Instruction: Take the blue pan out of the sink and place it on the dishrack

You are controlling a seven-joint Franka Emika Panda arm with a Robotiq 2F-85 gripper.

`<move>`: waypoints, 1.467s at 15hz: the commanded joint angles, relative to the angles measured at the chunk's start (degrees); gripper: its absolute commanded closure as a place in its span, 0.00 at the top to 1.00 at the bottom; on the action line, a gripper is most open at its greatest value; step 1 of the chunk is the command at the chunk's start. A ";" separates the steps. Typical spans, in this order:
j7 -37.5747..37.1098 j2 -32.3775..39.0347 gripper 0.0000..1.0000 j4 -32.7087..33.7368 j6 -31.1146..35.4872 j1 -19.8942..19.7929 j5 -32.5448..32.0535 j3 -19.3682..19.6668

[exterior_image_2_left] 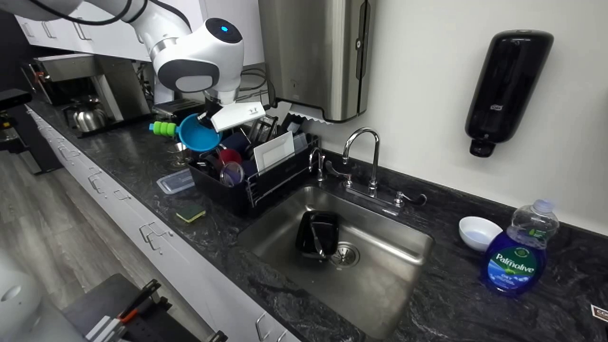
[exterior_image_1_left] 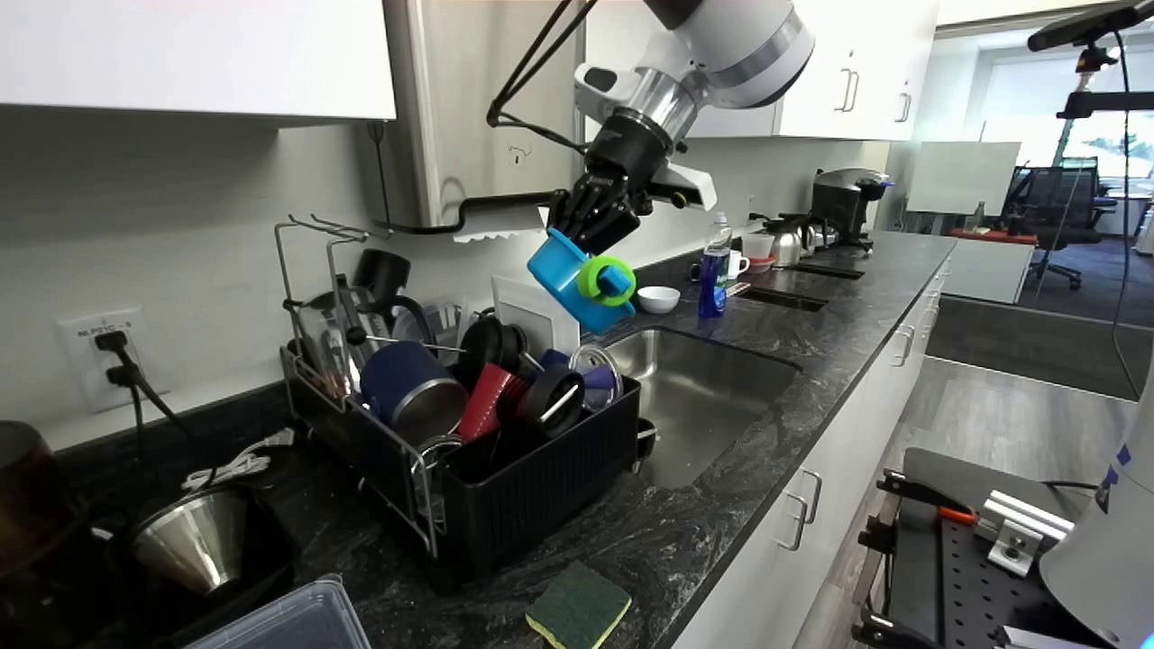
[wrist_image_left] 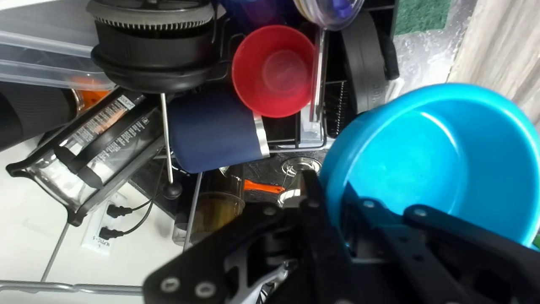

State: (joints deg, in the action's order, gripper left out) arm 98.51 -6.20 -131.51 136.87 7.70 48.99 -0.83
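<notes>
Your gripper [wrist_image_left: 332,198] is pinching the blue pan [wrist_image_left: 413,164] by its wall — one finger inside, one outside, with the rim caught between them. The pan hangs tilted in the air at the gripper's fingertips, higher than the dishrack [exterior_image_1_left: 541,487], its bowl spreading out to one side of your grip. It's a bright sky blue, round and fairly deep, with a thick rounded rim and a glossy inside where a pale curve of light marks the edge of the base. Its blue handle [exterior_image_1_left: 617,281] sits across the bowl from your fingertips, wrapped in a lime-green sleeve [exterior_image_2_left: 164,128] (ridged like a stack of rings in an exterior view). Past your fingertips in the wrist view you see part of the dishrack's load, including a red cup [wrist_image_left: 274,71] and, just beside it, a navy mug [wrist_image_left: 215,135] on its side. Lower than your gripper and off to one side lies the sink [exterior_image_2_left: 380,289], with a black container [exterior_image_2_left: 308,232] inside — and a green-and-yellow sponge [exterior_image_2_left: 191,213] rests below your gripper's level too
</notes>
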 commanded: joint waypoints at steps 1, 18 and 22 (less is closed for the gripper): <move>5.88 1.60 0.03 0.20 4.19 -0.28 4.62 -0.77; 7.70 13.60 0.03 9.06 14.18 -0.74 10.28 -0.88; 6.84 16.08 0.03 11.32 15.54 -0.86 9.76 -0.53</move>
State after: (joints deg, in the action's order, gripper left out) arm 104.25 7.64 -122.30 150.95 7.03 57.22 -1.29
